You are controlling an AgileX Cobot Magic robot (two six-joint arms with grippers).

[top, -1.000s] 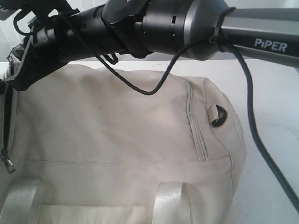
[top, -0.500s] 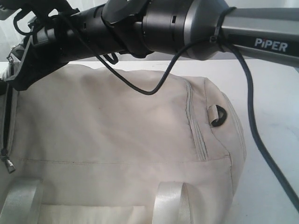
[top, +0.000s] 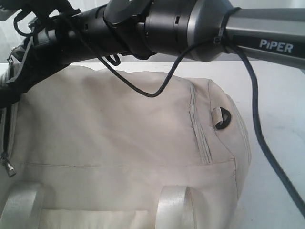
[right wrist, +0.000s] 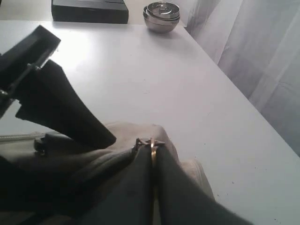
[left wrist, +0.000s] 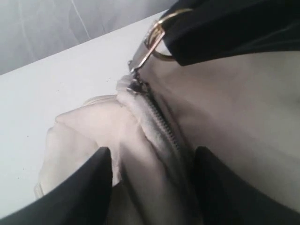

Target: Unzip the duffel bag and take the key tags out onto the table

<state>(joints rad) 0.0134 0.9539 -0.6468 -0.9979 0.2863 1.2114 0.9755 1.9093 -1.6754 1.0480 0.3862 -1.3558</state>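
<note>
2 grippers meet at the left end of the duffel bag (top: 119, 124), which lies on its side on the table (right wrist: 140, 70) and fills most of the exterior view. The right arm (top: 190, 24) reaches across above the bag from the right side to that left end.

The right gripper (right wrist: 150, 152) is clenched: its 2 fingers are pressed together on the silver zip pull (left wrist: 145, 47), with only the ring and clasp of the pull showing past the tips. The pull is drawn taut away from the slider at the end of the zip (left wrist: 161, 124), whose teeth look closed along the short stretch seen in the left wrist view.

The left gripper (left wrist: 152, 154) is closing on the bag just beside that slider. Its 2 fingers (left wrist: 89, 187) stand fairly wide apart, 1 on each side of a raised fold of cream cloth that carries the zip, and both touch the cloth. In the right wrist view it shows as a black wedge bearing down on the fabric, near the clenched fingers but not touching them.

Another zip pull (top: 8, 167) hangs loose at the near left of the bag, and 1 black D-ring (top: 222, 119) sits in a cloth loop at the right end. On the far part of the table stand a black box (right wrist: 89, 10) and a round metal tin (right wrist: 161, 14), well apart from the bag.
</note>
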